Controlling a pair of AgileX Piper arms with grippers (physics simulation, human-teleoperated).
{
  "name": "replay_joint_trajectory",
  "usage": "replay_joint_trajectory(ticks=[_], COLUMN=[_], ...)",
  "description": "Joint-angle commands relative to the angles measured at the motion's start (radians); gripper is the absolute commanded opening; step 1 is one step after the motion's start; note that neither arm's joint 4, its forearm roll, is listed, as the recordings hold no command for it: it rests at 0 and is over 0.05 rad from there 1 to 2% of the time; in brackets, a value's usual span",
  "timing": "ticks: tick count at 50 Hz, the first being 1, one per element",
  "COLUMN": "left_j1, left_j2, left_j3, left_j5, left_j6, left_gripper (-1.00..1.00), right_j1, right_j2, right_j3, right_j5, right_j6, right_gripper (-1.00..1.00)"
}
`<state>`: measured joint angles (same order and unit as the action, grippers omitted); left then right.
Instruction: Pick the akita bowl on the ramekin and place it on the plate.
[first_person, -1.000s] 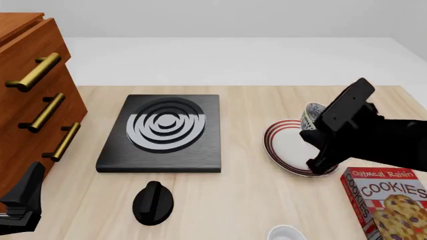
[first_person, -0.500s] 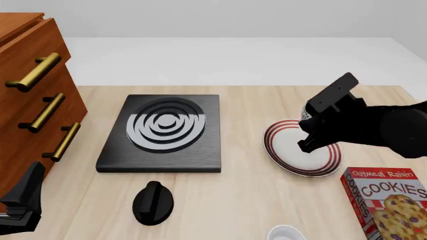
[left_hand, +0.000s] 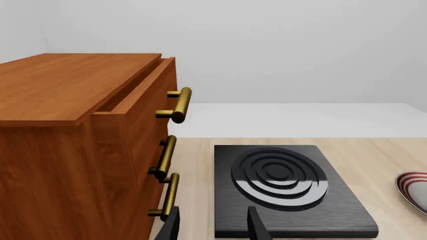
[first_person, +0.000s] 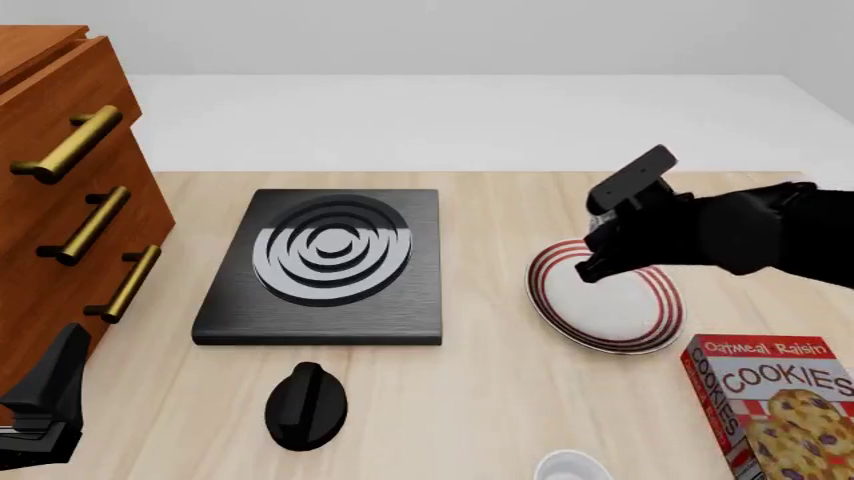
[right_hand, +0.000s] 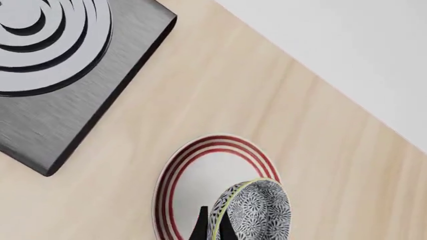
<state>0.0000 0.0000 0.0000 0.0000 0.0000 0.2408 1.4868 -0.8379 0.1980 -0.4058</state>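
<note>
From the left wrist view, the left claw (left_hand: 213, 227) hangs with its fingers spread and nothing between them, by the wooden drawer chest (left_hand: 87, 150) and near the black slab (left_hand: 290, 187). Only an edge of the plate (left_hand: 415, 190) shows, well apart, so this arm poses no hazard.

From the front view, the right claw (first_person: 603, 232) hovers over the plate (first_person: 607, 300); the arm hides the bowl. A cookie box (first_person: 781, 405) sits just beside the plate, the ramekin (first_person: 574, 467) lies near the worktop's (first_person: 481, 400) front edge, and a black knob (first_person: 307, 400) lies ahead of the slab. None blocks the set-down.

From the right wrist view, the right claw (right_hand: 212, 227) pinches the akita bowl (right_hand: 257, 212) by its rim, tilted on edge above the plate (right_hand: 200, 170). Released like this, the bowl would likely tip, roll or land off-centre toward the rim; it probably needs levelling and lowering first.
</note>
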Motion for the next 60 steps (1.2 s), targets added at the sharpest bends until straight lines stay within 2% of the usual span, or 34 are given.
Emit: replay_joint_trajectory(ticks=[1,11,14,16,18,21,49,50,60], left_j1=[0.000,0.000,0.000,0.000,0.000,0.000,0.000,0.000,0.000], left_j2=[0.000,0.000,0.000,0.000,0.000,0.000,0.000,0.000,0.000], left_j3=[0.000,0.000,0.000,0.000,0.000,0.000,0.000,0.000,0.000], left_j5=[0.000,0.000,0.000,0.000,0.000,0.000,0.000,0.000,0.000], left_j6=[0.000,0.000,0.000,0.000,0.000,0.000,0.000,0.000,0.000], left_gripper=[1.00,1.00,1.00,1.00,1.00,1.00,1.00,1.00,1.00], right_j1=[-0.017,-0.024,-0.001,-0.033,-0.025,-0.038,-0.019,-0.020,-0.003], right_j2=[0.086,0.143,0.151,0.176,0.174,0.189,0.231,0.232,0.236], right_j3=[-0.032,-0.041,-0.044,-0.038,-0.038,-0.031,-0.001,-0.001,0.000], right_j5=[-0.036,-0.059,-0.051,-0.069,-0.068,-0.083,-0.128,-0.127,-0.131], right_j6=[0.006,-0.004,0.025,-0.021,-0.008,-0.026,-0.012,-0.014,-0.010], right_gripper=[-1.00,-1.00,-1.00,-1.00,-1.00,-1.00,-1.00,1.00,1.00])
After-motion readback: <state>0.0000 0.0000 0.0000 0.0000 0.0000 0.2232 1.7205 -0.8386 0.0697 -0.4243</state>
